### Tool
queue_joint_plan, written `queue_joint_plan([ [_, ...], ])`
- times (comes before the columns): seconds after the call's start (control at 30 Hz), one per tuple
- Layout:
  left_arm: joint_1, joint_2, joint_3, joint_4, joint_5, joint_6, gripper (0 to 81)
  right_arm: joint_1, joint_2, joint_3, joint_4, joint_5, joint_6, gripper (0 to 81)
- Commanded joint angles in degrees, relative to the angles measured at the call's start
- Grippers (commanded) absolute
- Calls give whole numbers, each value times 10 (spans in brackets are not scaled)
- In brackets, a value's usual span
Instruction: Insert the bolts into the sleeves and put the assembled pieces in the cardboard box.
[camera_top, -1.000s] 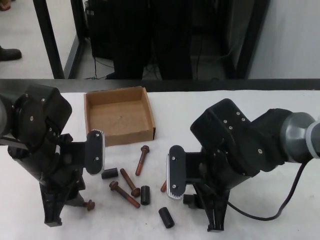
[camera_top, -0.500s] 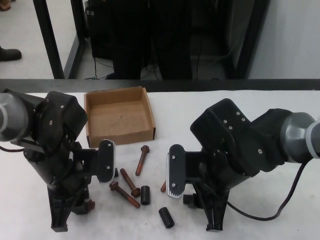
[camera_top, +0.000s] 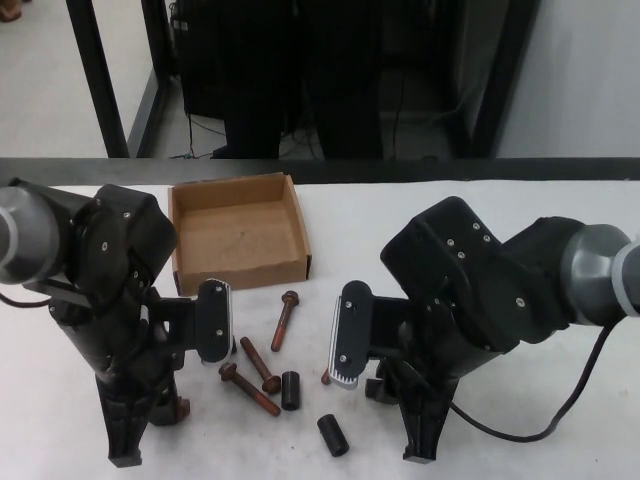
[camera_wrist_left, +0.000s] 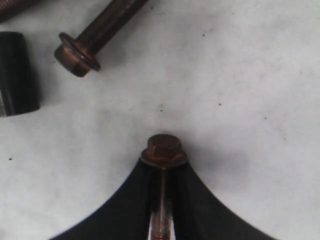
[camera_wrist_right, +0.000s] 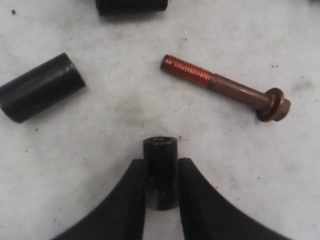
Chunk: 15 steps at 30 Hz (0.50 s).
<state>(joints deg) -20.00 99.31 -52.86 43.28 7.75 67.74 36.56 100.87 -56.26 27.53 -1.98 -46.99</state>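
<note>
Nearest, both arms stood bent over the white bench (camera_top: 560, 300), wrists aimed straight down. The left gripper (camera_wrist_left: 163, 167) pinched a rusty bolt (camera_wrist_left: 163, 149) by its shank, the flanged head sticking out just past the fingertips. The right gripper (camera_wrist_right: 161, 170) was clamped on a short black sleeve (camera_wrist_right: 160, 150), its open end poking out in front. Between the arms, a loose sleeve (camera_top: 333, 435) lay closest, a second sleeve (camera_top: 291, 390) just beyond it, then several loose bolts (camera_top: 284, 320) scattered at different angles. Farthest back sat the cardboard box (camera_top: 240, 272), open-topped, its brown floor showing, well apart from both grippers.
</note>
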Motion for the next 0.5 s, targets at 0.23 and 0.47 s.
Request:
queue_joint_plan([
  [0.23,-6,30,11,-22,30,-48,8,1,-2,-4,22,-5,28,14],
  [0.47,-6,30,11,-21,42,-60,8,1,-2,-4,13,-3,47,578],
])
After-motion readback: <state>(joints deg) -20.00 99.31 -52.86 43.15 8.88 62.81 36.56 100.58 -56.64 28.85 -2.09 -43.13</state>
